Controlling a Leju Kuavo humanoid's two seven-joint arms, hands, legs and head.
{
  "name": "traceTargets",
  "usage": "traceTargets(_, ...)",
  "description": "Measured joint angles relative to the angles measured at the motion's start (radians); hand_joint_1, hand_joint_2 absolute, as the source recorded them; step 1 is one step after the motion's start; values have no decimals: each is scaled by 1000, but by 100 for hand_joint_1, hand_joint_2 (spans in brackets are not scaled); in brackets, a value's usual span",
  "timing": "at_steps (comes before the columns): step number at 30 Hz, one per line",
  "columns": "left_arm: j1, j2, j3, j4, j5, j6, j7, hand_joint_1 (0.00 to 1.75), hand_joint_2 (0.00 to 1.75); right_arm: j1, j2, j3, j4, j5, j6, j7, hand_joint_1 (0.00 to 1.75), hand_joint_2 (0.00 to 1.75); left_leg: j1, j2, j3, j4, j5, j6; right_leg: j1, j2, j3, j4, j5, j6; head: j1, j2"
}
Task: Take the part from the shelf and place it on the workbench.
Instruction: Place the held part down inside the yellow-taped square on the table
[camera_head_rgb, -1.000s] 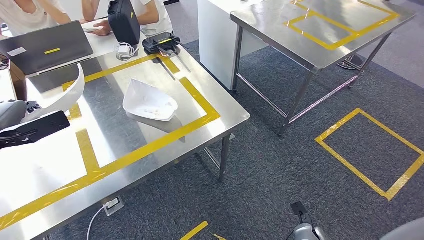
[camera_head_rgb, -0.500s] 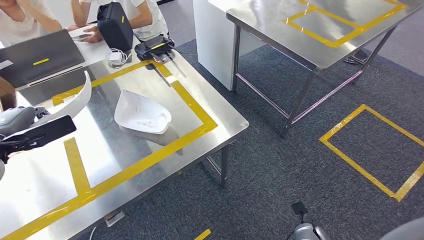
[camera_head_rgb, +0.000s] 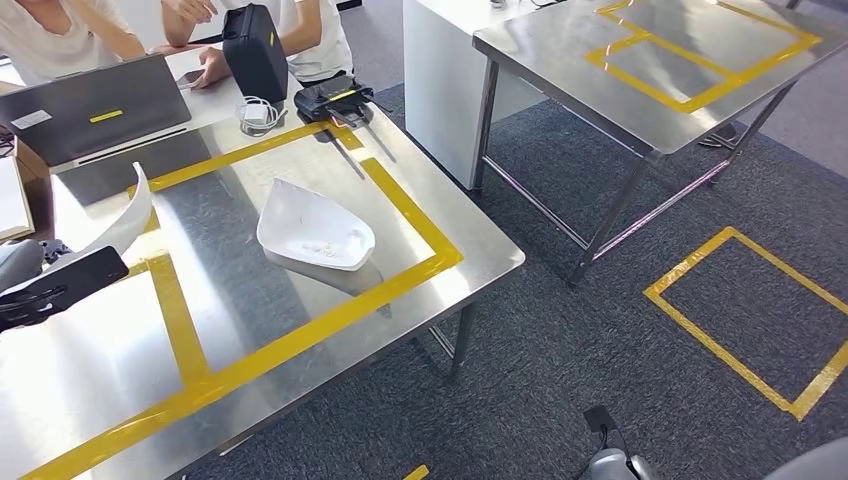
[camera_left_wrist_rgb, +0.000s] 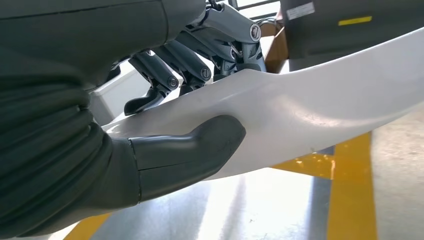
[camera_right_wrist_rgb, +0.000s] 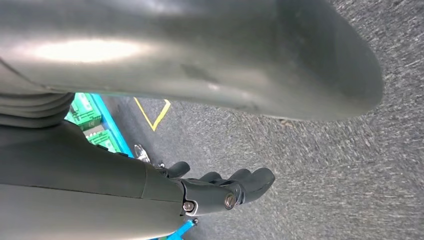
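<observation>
At the far left edge of the head view the left hand comes in low over the steel worktop, holding a long curved white part whose tip sweeps up toward the upper left; in the left wrist view the thumb presses one face of the part and the dark fingers wrap the other, so the fingers are closed firmly on it; this pinch across the thin shell probably keeps the awkward, bowed piece from swinging while it is carried clear of the surface, above a yellow tape line; the part is not yet set down. Further right, in the centre of the taped rectangle, a second white shell lies on the worktop, likely marking where parts are meant to rest; behind it, in the upper left, sit a laptop, a black case and a black device with antennas, with people seated beyond. In the upper right stands another steel table; a yellow floor square lies at right. The right hand hangs by the floor, fingers held open on nothing. Against the earlier frames the whole scene has slid rightward and slightly down, which reads as camera movement; the held part now sits lower and nearer the left edge.
</observation>
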Motion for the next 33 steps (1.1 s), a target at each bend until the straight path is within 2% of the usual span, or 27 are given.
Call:
traceTargets(1,7,4,4,1,0,5,3,175,175,0,-1,0,0,0,0,1,0,0,0,-1,1,6,-6,-2,0,0,27,-67,39,-3,0,0)
traceTargets(3,16,13,11,4,0,13,8,175,175,0,-2,0,0,1,1,2,0,0,-3,-2,1,16,-17,-11,3,0,76,-177,82,-9,0,0)
traceTargets(5,24,23,19,6,1,22,11,175,175,-1,-2,0,0,3,1,2,0,0,-8,-3,0,20,-22,-13,4,0,92,-208,85,-13,0,0)
traceTargets(8,47,40,35,7,8,51,-5,175,175,-1,-2,0,0,7,2,0,0,0,-10,-1,5,15,-22,-3,3,3,94,-212,87,-15,0,0)
traceTargets(12,81,53,63,10,11,82,-22,0,175,-1,-2,0,0,7,1,-1,0,0,-10,2,12,6,-21,-10,3,6,95,-212,85,-21,0,0)
traceTargets(16,98,54,79,12,8,102,-19,0,0,-3,-2,0,0,5,-1,0,0,0,-10,1,13,2,-19,-24,3,4,95,-212,84,-24,0,0)
traceTargets(20,101,54,88,12,-19,141,3,0,0,-3,-2,0,0,7,-1,6,0,0,-9,1,13,1,-18,-27,3,5,95,-212,84,-25,0,0)
traceTargets(32,83,38,94,-2,-67,146,50,0,0,-3,-2,0,0,15,3,2,0,0,-12,1,13,3,-19,-26,2,5,98,-216,86,-21,0,0)
traceTargets(33,81,38,94,-4,-68,146,51,0,44,-3,-2,0,0,15,3,2,0,0,-13,1,12,5,-20,-24,-1,5,99,-219,87,-19,0,0)
